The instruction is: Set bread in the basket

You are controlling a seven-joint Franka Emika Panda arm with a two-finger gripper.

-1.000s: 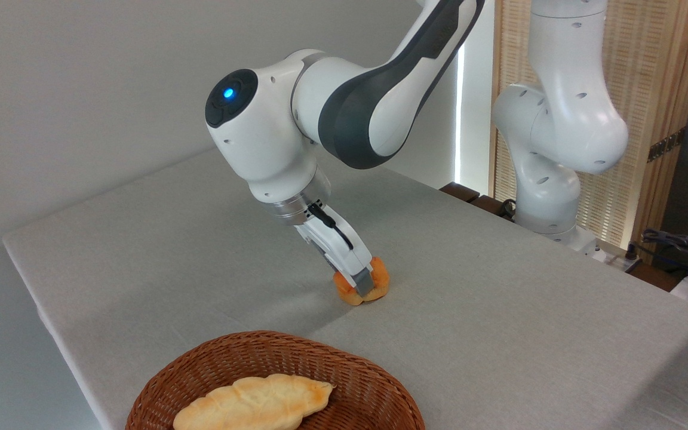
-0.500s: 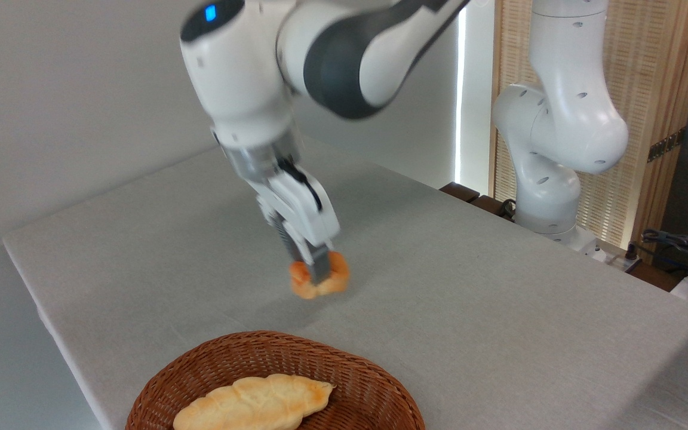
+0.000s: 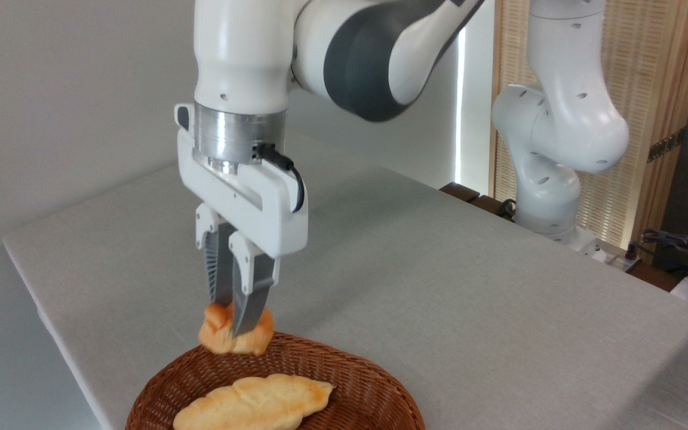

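Gripper (image 3: 232, 322) clamped on bread (image 3: 235, 335), fingers pointing straight down; directly beneath, far rim of basket (image 3: 344, 361), pale loaf (image 3: 253, 403) lying inside.

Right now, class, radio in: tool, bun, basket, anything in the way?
Tool shut on bun. Bun airborne above basket far rim. Pale loaf lies inside, towards the near side. Drop path looks clear.
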